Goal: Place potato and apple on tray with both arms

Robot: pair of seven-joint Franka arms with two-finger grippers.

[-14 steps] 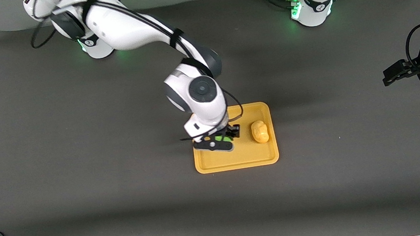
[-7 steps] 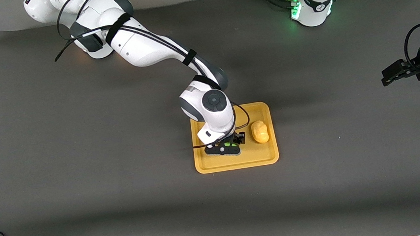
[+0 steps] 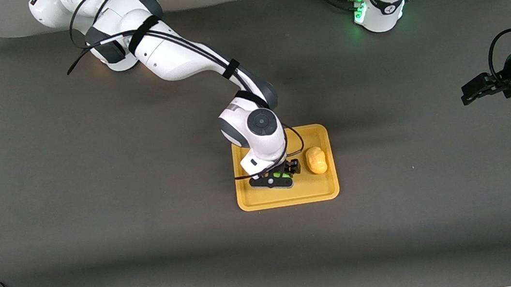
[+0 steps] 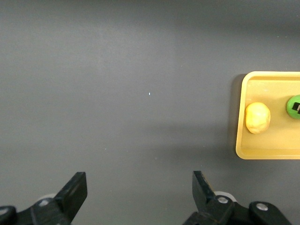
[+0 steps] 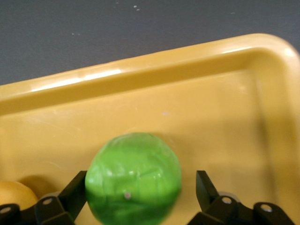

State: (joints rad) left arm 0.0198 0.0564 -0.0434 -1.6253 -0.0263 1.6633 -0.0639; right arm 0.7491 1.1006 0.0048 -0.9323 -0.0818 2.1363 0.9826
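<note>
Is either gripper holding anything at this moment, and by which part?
Nothing is held. The right gripper stands open around the apple on the tray; the left gripper waits open over bare table.

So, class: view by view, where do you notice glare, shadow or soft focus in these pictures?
Front view: a soft shadow lies on the mat beside the tray, green glow at the arm bases. Right wrist view: the apple between the right gripper fingers looks soft, glare streaks the tray rim. Left wrist view: a dark shadow along the tray's left edge, the potato sharp.
</note>
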